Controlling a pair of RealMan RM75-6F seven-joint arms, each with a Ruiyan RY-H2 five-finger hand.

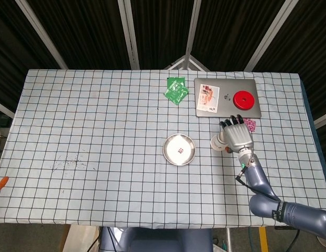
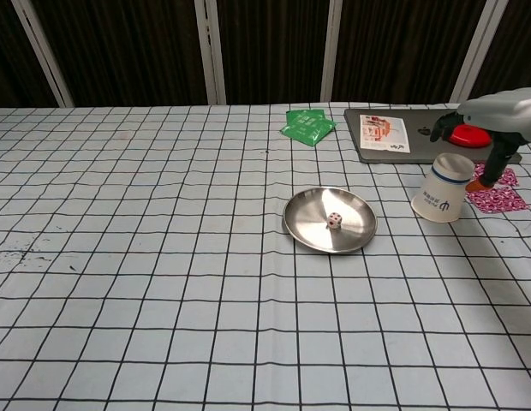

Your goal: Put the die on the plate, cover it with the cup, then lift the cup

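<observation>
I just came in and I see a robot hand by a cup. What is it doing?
It is playing a hide-the-die game. The small white die already sits in the round silver metal plate. The right hand is beside the upside-down white paper cup, right of the plate, but it is hard to tell if it has a grip on it. The cup stands on the checked tablecloth, so the die is not covered yet. The left hand is out of sight.

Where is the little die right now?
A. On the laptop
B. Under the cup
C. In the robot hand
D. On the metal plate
D. The die lies uncovered in the plate, while the cup stands upside down off to the side by the robot hand.
</observation>
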